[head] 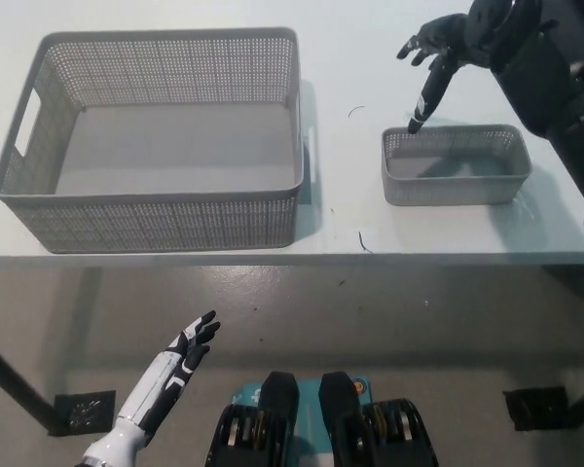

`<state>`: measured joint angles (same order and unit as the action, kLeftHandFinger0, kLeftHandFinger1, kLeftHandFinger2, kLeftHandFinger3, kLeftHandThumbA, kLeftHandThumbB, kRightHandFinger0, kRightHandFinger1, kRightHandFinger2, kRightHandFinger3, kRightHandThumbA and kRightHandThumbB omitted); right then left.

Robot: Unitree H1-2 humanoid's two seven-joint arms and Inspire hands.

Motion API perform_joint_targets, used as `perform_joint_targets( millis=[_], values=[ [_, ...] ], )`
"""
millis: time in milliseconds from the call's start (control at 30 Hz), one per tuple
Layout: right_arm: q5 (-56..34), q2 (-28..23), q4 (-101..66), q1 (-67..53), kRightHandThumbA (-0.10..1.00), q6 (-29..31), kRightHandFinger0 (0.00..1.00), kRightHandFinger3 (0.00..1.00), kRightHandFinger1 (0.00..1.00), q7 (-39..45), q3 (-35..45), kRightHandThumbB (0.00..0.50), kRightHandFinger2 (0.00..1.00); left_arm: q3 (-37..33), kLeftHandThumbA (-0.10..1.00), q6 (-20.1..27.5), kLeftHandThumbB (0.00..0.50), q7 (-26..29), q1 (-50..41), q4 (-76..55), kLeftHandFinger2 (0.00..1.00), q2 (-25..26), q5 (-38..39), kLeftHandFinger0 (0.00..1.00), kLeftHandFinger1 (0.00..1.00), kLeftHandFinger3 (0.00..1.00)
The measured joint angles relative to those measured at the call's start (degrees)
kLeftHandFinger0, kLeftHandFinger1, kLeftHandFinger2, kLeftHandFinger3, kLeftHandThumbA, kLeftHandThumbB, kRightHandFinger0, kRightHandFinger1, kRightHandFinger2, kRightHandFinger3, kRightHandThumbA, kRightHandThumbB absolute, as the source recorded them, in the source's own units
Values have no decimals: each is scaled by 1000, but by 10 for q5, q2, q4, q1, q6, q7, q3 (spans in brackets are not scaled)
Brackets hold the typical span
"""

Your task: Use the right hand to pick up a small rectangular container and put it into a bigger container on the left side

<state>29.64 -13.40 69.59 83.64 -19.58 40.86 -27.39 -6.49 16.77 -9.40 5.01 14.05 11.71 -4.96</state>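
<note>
A small grey perforated rectangular container (456, 165) sits on the white table (350, 58) at the right. Left of it stands a much bigger grey basket (156, 136) with handle slots, nothing inside. My black right hand (433, 58) hovers over the small container's far left corner, open, fingers spread, one finger pointing down just above the rim. It holds nothing. My white left hand (187, 348) rests low at the lower left, below the table edge, open.
The table's front edge (292, 259) runs across the middle of the picture, with floor below. A gap of bare tabletop separates the two containers. Small dark specks (355, 111) lie on the table between them.
</note>
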Motion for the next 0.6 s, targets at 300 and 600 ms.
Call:
perform_joint_targets(
  millis=[300,600],
  values=[
    [0,3,24,2,1000,17,1000,1000,1000,14,-11,435,1000,-1,1000,0,284,-3,0,0,1000,1,-2,1000,1000,1000],
    [1,3,34,-3,1000,44,1000,1000,1000,17,-21,376,1000,-1,1000,-4,299,-10,0,-1,1000,1,-4,1000,1000,1000]
  ],
)
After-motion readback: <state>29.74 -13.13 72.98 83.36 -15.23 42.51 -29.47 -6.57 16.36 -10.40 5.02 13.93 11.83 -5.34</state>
